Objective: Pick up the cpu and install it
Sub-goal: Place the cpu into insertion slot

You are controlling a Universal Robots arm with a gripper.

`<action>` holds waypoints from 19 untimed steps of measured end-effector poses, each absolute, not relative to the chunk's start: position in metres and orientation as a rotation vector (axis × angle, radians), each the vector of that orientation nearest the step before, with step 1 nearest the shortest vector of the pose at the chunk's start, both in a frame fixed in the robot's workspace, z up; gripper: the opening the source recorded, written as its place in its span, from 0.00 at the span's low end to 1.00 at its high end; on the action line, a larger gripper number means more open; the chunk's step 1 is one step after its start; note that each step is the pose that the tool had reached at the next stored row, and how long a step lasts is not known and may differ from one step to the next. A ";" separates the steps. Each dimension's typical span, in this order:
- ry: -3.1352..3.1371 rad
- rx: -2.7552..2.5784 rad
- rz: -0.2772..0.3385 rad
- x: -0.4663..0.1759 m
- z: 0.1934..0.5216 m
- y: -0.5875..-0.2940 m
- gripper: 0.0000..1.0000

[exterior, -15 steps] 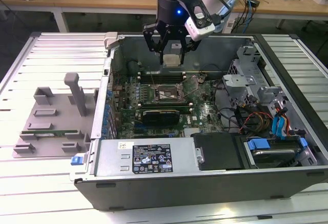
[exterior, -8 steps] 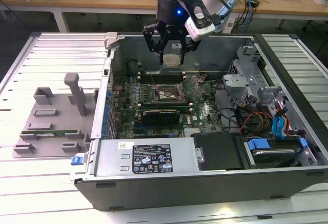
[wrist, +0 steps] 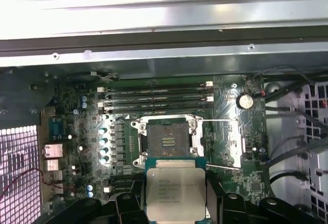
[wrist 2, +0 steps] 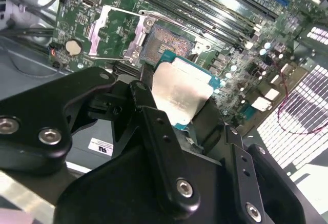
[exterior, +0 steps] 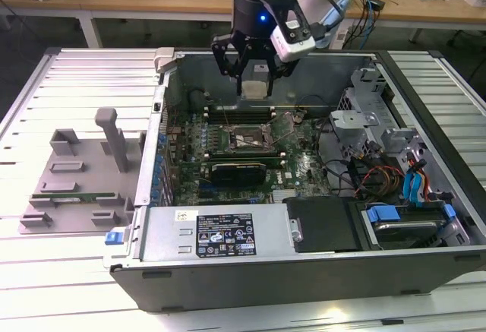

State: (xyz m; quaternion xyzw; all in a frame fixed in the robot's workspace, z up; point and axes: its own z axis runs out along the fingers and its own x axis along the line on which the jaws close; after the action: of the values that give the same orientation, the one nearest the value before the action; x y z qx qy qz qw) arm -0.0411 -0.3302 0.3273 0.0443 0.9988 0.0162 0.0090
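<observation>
**Q:** Entry 1. What does your gripper have?

**A:** Your gripper (exterior: 255, 83) is clamped on the cpu (exterior: 256, 90). In both wrist views a black finger (wrist 2: 148, 106) presses on each of two opposite sides of the green rim. The chip (wrist: 175, 193) lies flat with its metal plate up.

**Q:** Where is the chip relative to the socket?

**A:** You hold it in the air over the open computer case (exterior: 304, 275), above the motherboard (exterior: 307, 166), and it is not seated. In the first wrist view the socket (wrist: 168, 141) lies uncovered just beyond the chip. Its load plate (wrist: 221, 141) is swung open to one side.

**Q:** Is there any writing to log?

**A:** In the first wrist view the metal plate carries several lines of dark print, but I cannot make out the words. In the second wrist view the plate (wrist 2: 179, 93) shows glare and no print. That view also has a small white sticker (wrist 2: 100, 146) with a black mark, on a grey surface below the fingers. In the exterior view a black label (exterior: 226, 233) with white print sits on the grey metal cover at the case's near edge. A white barcode-style sticker (exterior: 182, 214) is just beside it. I cannot read either one.

**Q:** Anything else on your bench?

**A:** A grey fixture tray (exterior: 76, 172) sits to the exterior view's left of the case, well apart from the chip. A narrow green memory stick (exterior: 70, 193) lies on it. A blue light (exterior: 262, 19) glows on the arm above the fingers.
</observation>
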 end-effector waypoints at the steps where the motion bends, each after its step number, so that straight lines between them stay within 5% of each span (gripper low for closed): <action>1: 3.119 0.158 0.050 -0.041 0.327 -0.330 0.55; 19: 2.945 1.016 0.041 -0.041 0.326 -0.330 0.55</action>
State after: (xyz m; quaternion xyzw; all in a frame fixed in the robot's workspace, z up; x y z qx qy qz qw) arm -0.0411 -0.3302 0.3259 0.3262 0.9451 0.0130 0.0132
